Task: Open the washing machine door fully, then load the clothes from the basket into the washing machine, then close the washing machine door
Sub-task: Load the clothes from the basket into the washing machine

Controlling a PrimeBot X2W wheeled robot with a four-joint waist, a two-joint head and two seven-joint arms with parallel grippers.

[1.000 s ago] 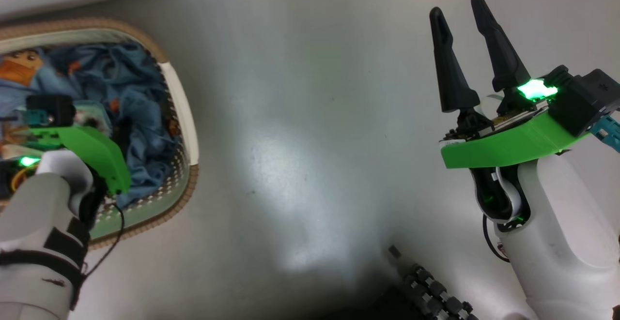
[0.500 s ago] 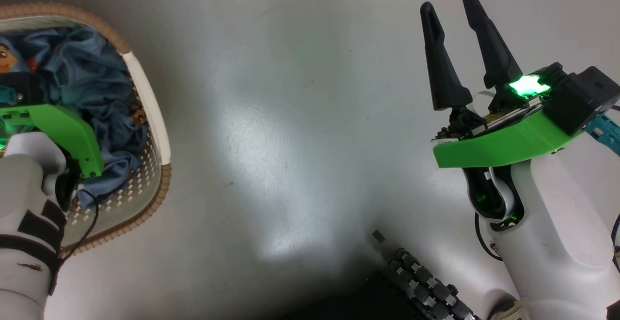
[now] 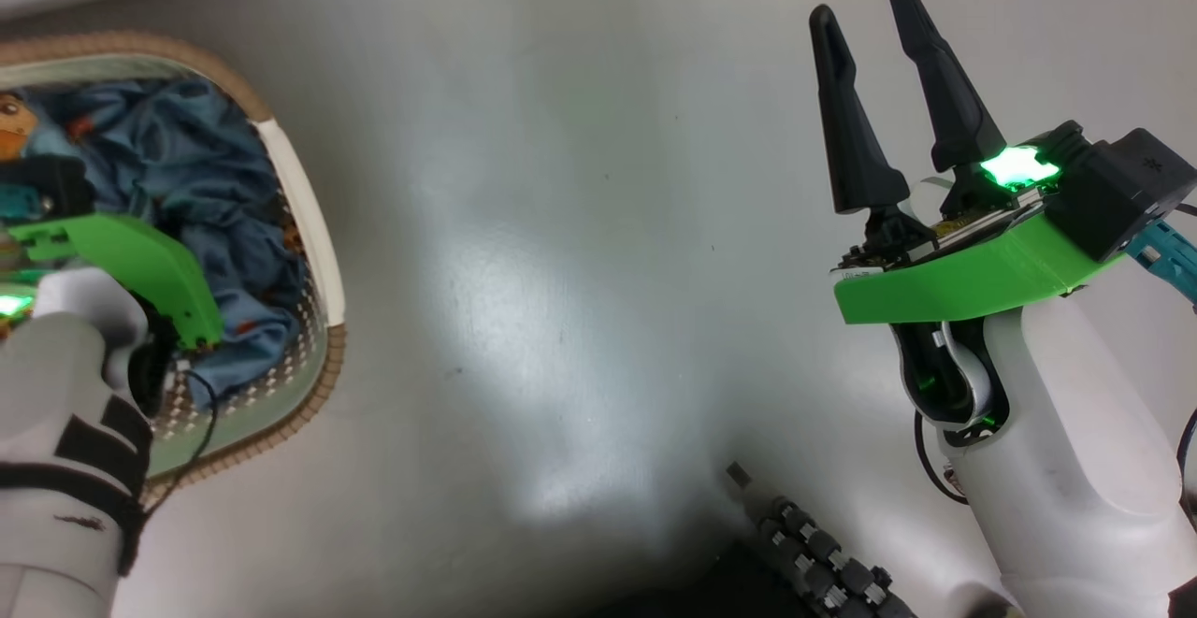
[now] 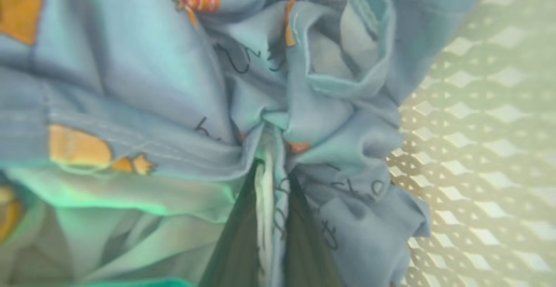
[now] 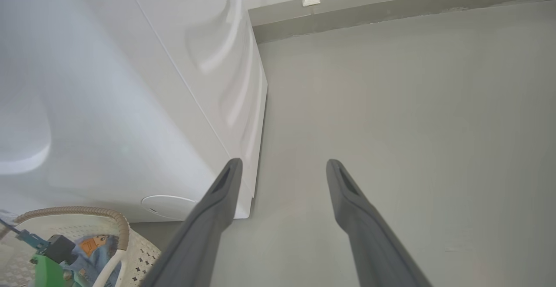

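Left gripper [image 4: 273, 170]: clamped on clothes [image 4: 173, 83] fold, by basket [image 3: 307, 216] right wall.
Right gripper [image 3: 862, 1]: spread, empty.
Washing machine [image 5: 130, 83]: beyond basket's far rim.

Left gripper [image 4: 273, 172] closed, now pinching clothes [image 4: 130, 87] (fold bunched between fingers [image 4: 236, 235]).

Grey floor [image 3: 580, 225], smooth and slightly glossy, and a pale patch of light shone on it near the middle of the head view. The basket [image 3: 301, 190] sat upright on it at the left, brown rim on top. The machine [image 5: 130, 87] stood on the same floor, close by the basket; whether they touched, hard to say. Beyond the machine's corner, the floor ran to a grey skirting [image 5: 391, 15].
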